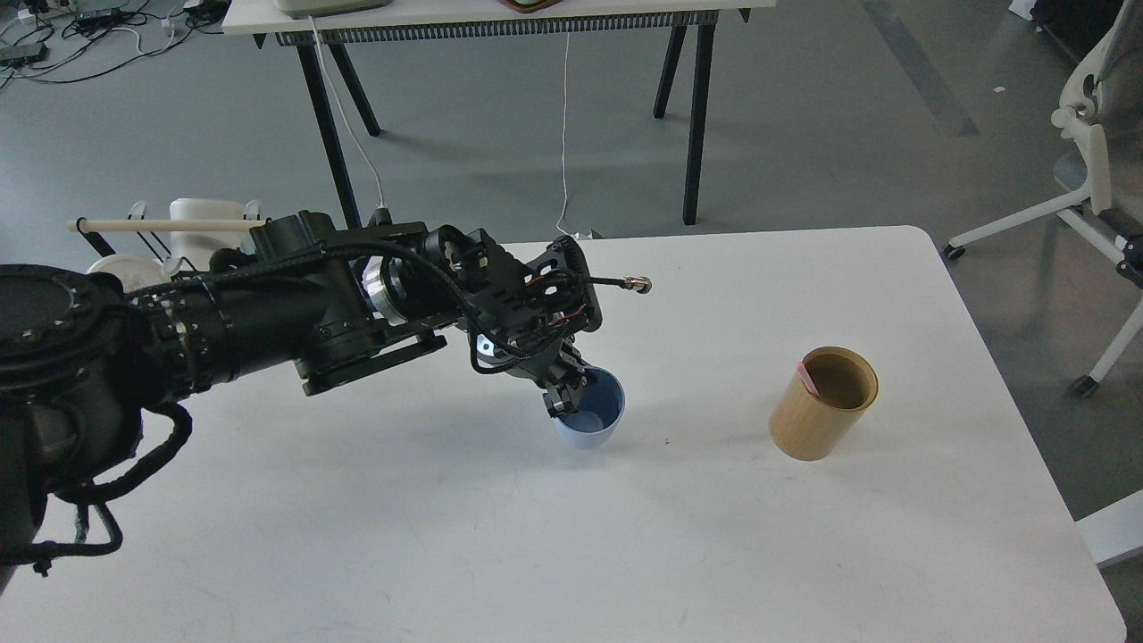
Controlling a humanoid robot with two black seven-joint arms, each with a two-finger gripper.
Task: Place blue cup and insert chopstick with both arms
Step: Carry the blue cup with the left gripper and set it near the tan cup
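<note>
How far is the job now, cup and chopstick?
In hand: the left hand grips the rim of the blue cup, upright on the table. Left: the pink chopstick sits in the wooden holder; the right hand is out of view.

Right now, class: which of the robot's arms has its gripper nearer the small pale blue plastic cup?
Left. The left gripper is at the small pale blue plastic cup's rim, on its left side; the right arm is not in view.

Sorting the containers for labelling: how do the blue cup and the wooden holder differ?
The blue cup is pale blue and tapered; the wooden holder is tan, straight-sided and taller. The left gripper grips the cup's rim; the holder stands free, a pink stick inside. Both stand upright, open-topped, on the table.
</note>
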